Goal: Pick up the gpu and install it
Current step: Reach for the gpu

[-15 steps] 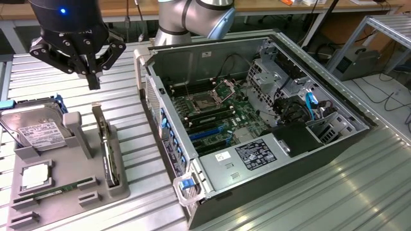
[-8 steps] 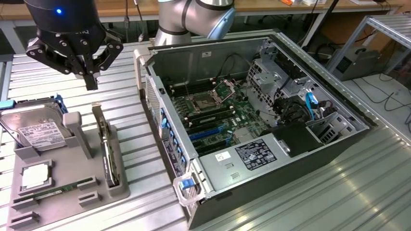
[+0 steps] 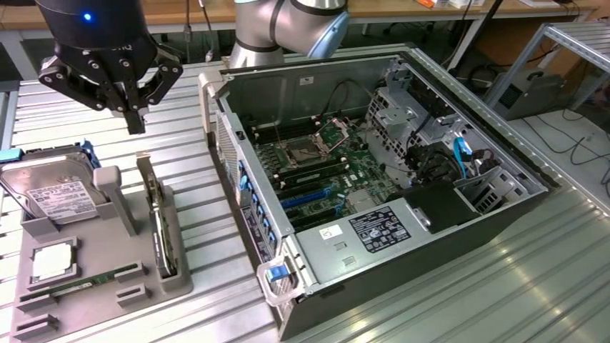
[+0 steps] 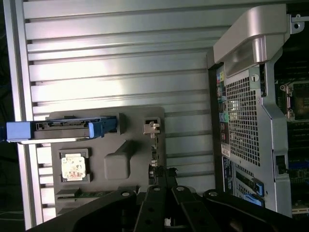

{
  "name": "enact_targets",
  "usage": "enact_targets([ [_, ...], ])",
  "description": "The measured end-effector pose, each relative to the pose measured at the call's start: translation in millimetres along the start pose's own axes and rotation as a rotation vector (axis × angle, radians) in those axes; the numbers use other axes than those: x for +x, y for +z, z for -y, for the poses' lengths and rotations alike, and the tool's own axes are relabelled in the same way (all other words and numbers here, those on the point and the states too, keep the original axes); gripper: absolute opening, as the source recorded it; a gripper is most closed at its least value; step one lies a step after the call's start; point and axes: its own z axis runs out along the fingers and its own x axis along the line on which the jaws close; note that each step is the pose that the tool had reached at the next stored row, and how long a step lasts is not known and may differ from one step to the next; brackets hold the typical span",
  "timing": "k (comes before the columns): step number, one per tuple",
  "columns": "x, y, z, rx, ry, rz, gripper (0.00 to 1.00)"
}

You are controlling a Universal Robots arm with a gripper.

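At centre-right of the exterior view: open case (image 3: 286, 86), motherboard exposed. Lower left: grey tray (image 3: 181, 286). Upper left: gripper (image 3: 136, 127), fingers clenched on nothing, hanging above the tray. In the tray slot nearest the case: gpu (image 3: 164, 229), standing on edge, untouched. A sound grasp likely needs the fingers parted and squared across its thin top edge.

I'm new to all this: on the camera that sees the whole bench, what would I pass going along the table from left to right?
From the exterior view's left: hard drive → gpu, standing on edge in the gray holder → open computer case.
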Motion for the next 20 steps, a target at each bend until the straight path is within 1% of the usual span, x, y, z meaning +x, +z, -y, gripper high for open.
enact_targets([
  [4, -0.7, -0.4, 9.2, 0.0, 0.0, 0.0, 0.11],
  [5, -0.9, -0.7, 13.5, 0.0001, 0.0, -0.0001, 0.11],
  [9, -0.6, -1.1, 25.6, 0.0, 0.0, 0.0, 0.11],
  [11, 1.5, -1.3, 28.0, 0.0001, 0.0, -0.0001, 0.11],
  [16, 9.3, -1.3, 29.0, 0.0, 0.0, 0.0, 0.11],
  [18, 10.5, -1.3, 30.4, 0.0, 0.0, 0.0, 0.11],
  [19, 10.7, -1.4, 32.5, -0.0001, 0.0, -0.0001, 0.11],
  [20, 10.7, -1.6, 36.9, 0.0, 0.0, 0.0, 0.11],
])
